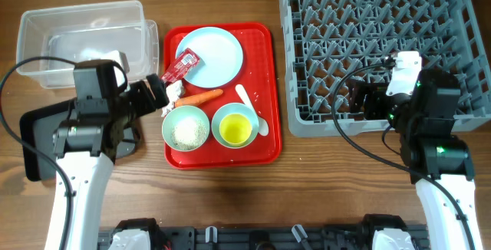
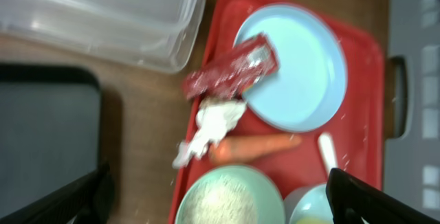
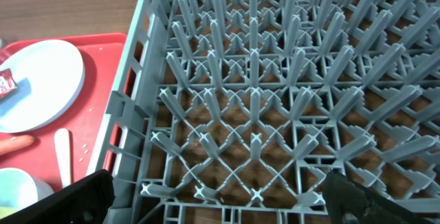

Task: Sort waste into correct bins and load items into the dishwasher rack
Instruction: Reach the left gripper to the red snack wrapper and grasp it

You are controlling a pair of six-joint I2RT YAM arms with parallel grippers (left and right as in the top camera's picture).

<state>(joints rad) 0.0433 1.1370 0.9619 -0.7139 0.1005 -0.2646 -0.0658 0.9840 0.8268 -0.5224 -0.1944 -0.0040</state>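
Observation:
On the red serving tray (image 1: 265,139) lie a pale blue plate (image 1: 219,50) with a red wrapper (image 1: 182,66) on its edge, a white tissue (image 1: 175,90), a carrot (image 1: 203,95), a white spoon (image 1: 247,103), a green bowl (image 1: 175,116) of rice (image 1: 188,131), and a blue bowl (image 1: 221,114) with a yellow cup (image 1: 235,130) inside. My left gripper (image 1: 157,97) hangs open by the tray's left edge, above the tissue (image 2: 213,121) and green bowl (image 2: 265,183), holding nothing. Open and empty, my right gripper (image 1: 360,97) hovers over the front left of the grey dishwasher rack (image 1: 383,43).
A clear plastic tub (image 1: 84,39) stands at the back left, and a black tray (image 1: 34,139) sits in front of it under my left arm. The rack's upright pegs (image 3: 254,80) fill the right wrist view. Bare wood runs along the front.

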